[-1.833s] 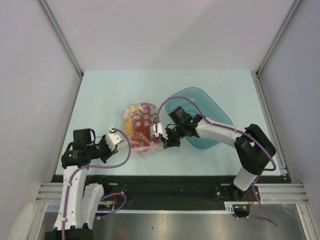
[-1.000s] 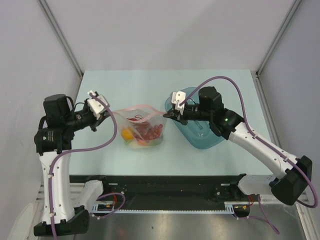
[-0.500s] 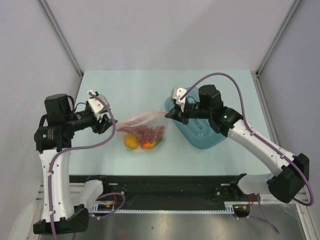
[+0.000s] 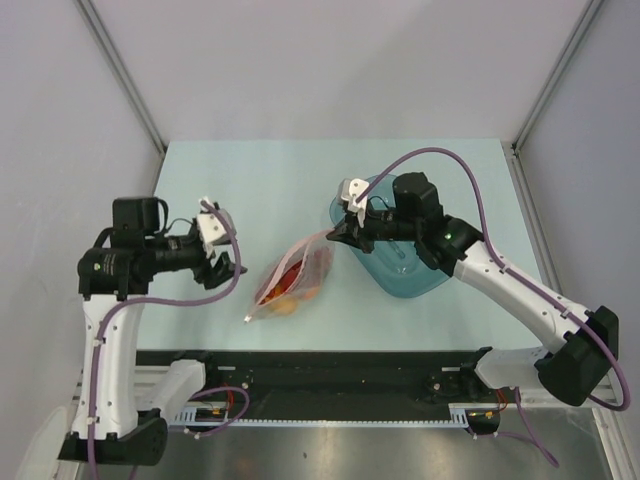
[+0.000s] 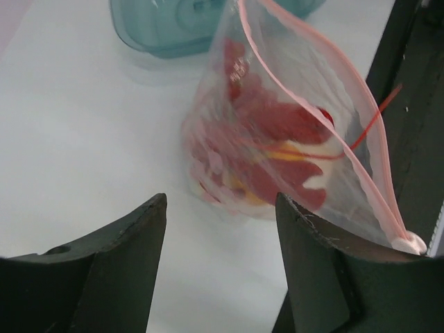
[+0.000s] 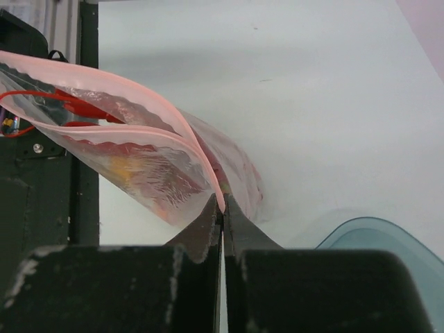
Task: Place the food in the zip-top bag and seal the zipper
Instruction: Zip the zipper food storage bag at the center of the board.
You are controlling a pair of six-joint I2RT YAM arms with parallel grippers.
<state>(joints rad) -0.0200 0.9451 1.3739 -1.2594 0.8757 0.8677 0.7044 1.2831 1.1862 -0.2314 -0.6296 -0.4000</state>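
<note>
The zip-top bag (image 4: 292, 278) sags on the table with one corner of its mouth lifted. My right gripper (image 4: 333, 234) is shut on that corner's pink-red zipper (image 6: 201, 156) strip, pinched at the fingertips (image 6: 222, 202). The zipper (image 4: 290, 262) runs down to a white slider end (image 4: 247, 318) near the front edge. The food (image 4: 288, 290), red, orange and yellow pieces, lies inside the bag (image 5: 277, 132). My left gripper (image 4: 224, 268) stands open just left of the bag, apart from it, with only table between its fingers (image 5: 220, 202).
A translucent blue bowl (image 4: 420, 270) sits under and behind my right arm, right of the bag; its rim (image 5: 159, 35) shows beyond the bag in the left wrist view. The black rail (image 4: 330, 360) borders the table's near edge.
My left gripper has risen, opened and let go of the bag's mouth. The bag has dropped at that end and now hangs from the right gripper alone.
</note>
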